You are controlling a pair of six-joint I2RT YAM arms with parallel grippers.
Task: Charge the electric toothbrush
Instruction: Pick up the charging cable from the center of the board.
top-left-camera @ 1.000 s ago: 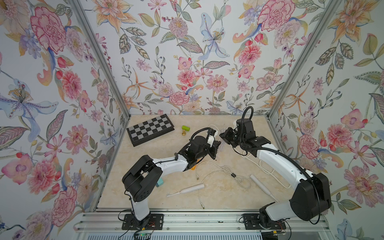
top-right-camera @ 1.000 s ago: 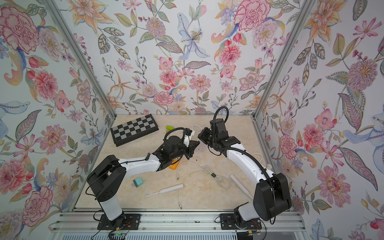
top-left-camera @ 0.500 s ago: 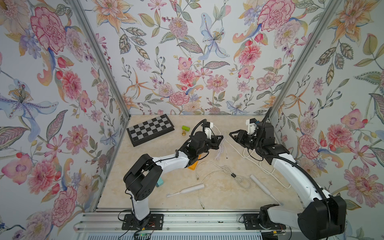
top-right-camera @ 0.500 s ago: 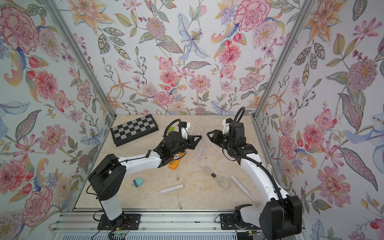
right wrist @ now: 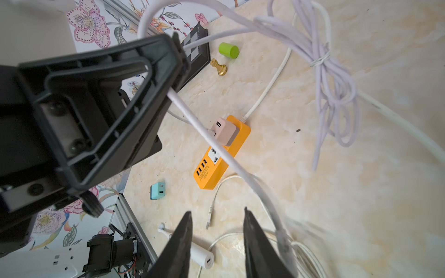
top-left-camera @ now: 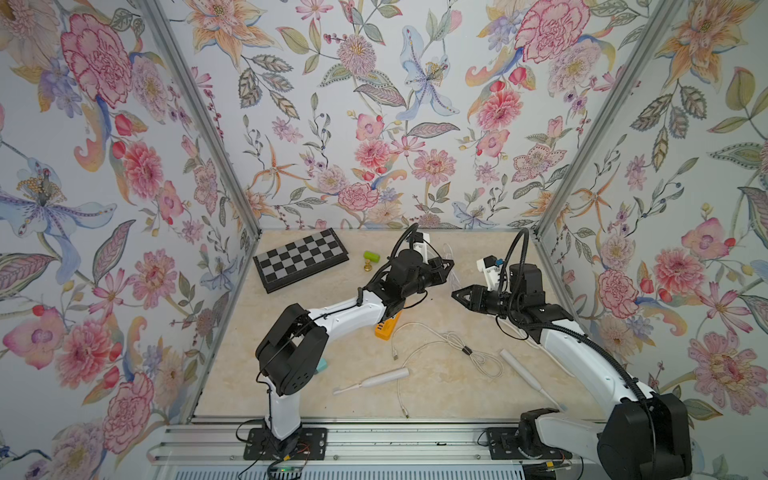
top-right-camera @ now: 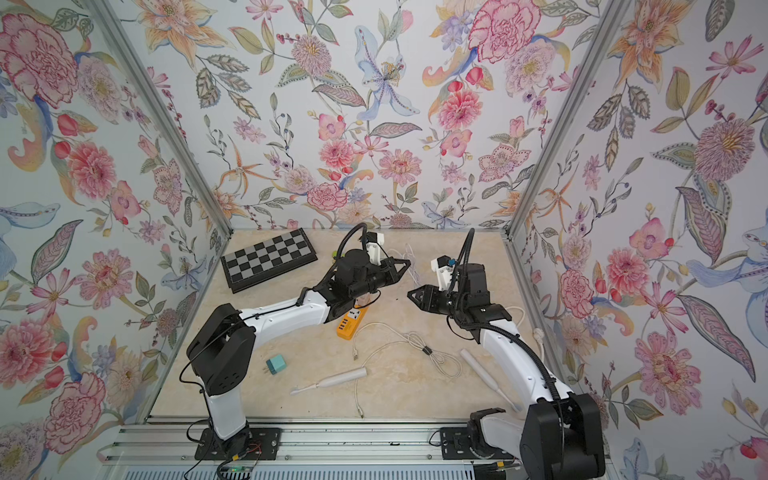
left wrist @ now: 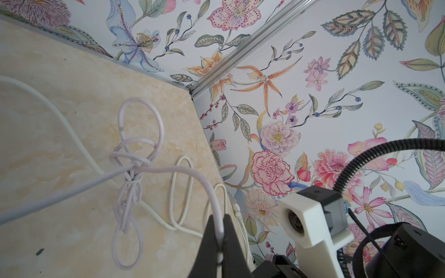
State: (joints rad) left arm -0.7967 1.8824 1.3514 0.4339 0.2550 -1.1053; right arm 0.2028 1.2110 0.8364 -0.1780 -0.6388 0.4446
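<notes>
Gripping left pincer [left wrist: 219, 226]: clamped on lilac charging cable [left wrist: 168, 170], which I judge raised for handover.
Right pincer [right wrist: 216, 211]: apart, empty, facing it.

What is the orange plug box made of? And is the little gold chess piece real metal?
The orange power strip looks like hard moulded plastic: smooth, evenly coloured, with a soft sheen and neatly cut sockets. The gold chess pawn has a bright, mirror-like shine, so it may be metal. Gold-coated plastic would look the same, though, and the pictures cannot settle which it is.
</notes>
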